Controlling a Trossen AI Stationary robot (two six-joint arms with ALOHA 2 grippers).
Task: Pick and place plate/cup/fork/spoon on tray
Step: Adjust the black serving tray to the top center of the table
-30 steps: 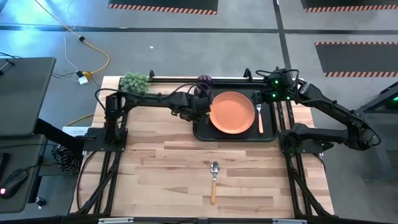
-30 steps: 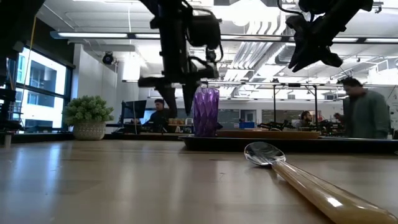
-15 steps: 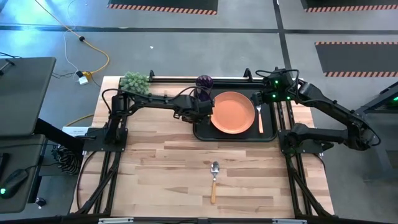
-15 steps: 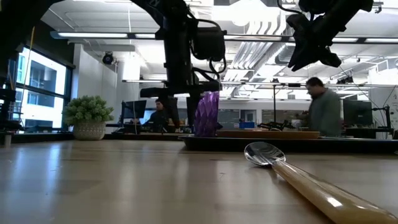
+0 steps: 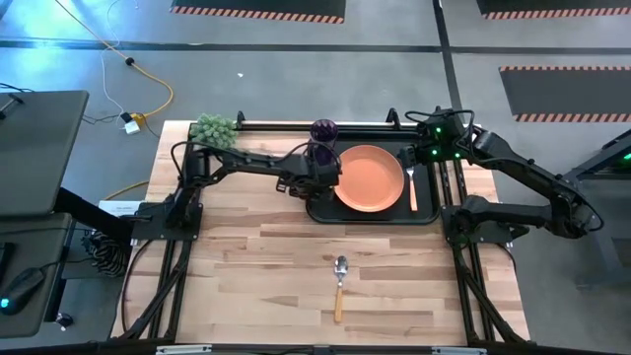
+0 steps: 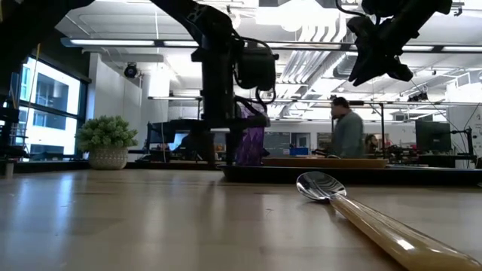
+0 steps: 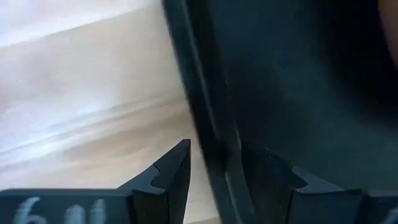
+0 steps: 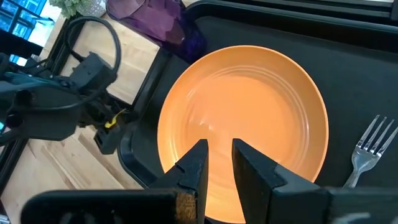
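Observation:
The black tray (image 5: 426, 211) lies at the table's far middle. The orange plate (image 5: 370, 177) rests flat in it, and the fork (image 5: 411, 187) lies in it to the plate's right. The purple cup (image 5: 324, 131) stands upright at the tray's far left corner. The spoon (image 5: 340, 281) lies on the bare wood toward the near edge. My left gripper (image 5: 312, 183) is open and low at the tray's left rim (image 7: 211, 143), one finger over the wood and one over the tray; I cannot tell whether it touches the rim. My right gripper (image 8: 216, 163) hovers above the plate, empty, its fingers a little apart.
A green plant ball in a pot (image 5: 213, 129) stands at the table's far left corner. Black frame rails (image 5: 296, 125) run along the far edge and down both sides. Bare wood lies around the spoon. A person (image 6: 348, 132) stands in the room beyond.
My left gripper has gone down beside the tray's left rim. The cup has stayed in place. In the room behind, a person has walked from right to left.

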